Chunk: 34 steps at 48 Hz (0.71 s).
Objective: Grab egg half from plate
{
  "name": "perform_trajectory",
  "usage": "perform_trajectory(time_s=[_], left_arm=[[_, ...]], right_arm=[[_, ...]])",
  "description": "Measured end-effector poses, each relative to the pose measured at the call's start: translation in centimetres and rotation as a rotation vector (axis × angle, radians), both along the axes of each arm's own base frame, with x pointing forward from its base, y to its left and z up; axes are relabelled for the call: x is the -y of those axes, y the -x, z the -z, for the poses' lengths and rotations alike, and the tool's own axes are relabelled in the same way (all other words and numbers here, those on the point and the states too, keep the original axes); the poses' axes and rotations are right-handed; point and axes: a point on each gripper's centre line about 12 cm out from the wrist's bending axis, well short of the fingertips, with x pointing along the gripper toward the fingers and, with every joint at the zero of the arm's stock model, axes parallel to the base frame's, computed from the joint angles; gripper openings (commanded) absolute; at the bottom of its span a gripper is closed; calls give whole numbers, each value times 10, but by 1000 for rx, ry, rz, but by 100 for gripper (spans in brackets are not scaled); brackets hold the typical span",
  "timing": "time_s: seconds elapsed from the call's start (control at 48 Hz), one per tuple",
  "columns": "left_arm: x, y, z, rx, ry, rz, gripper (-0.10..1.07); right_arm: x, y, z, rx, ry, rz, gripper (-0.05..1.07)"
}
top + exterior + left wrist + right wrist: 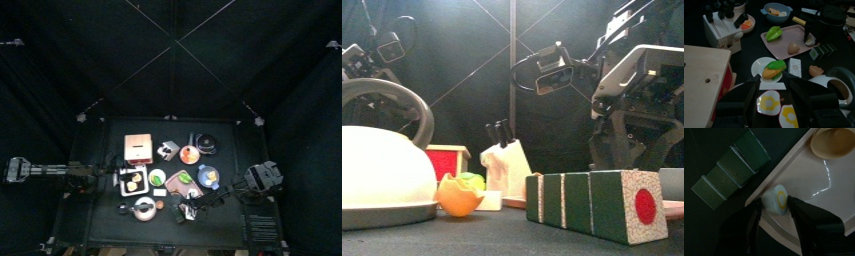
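Note:
The pink plate (784, 44) lies in the middle of the table. In the left wrist view it holds a green vegetable (773, 33) and a tan egg-shaped piece (793, 48). In the right wrist view the egg half (776, 199), white with a yellow yolk, sits at the plate's rim (811, 183). My right gripper (777, 206) is closed on the egg half, one jaw on each side of it. It also shows in the left wrist view (816, 37) at the plate's far end. My left gripper (774, 86) is open and empty, back from the plate.
A small white dish with green and orange food (771, 70), two flat fried-egg pieces (769, 103), a wooden box (704, 75), a knife block (721, 25), a blue bowl (776, 10) and a kettle (836, 86) crowd the table. A green striped block (731, 170) lies beside the plate.

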Motion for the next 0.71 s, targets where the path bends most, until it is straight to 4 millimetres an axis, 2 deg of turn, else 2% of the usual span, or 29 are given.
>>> perform_trajectory(time_s=[0.125,0.396,0.708], left_arm=[[0,0,0,0,0,0,80],[0,0,0,0,-1,1,80],[0,0,0,0,0,0,80]], right_arm=[[1,0,-2,5,12,-2,71],[2,0,-24,56,3,-1,71],[2,1,-24,53,3,1,71]])
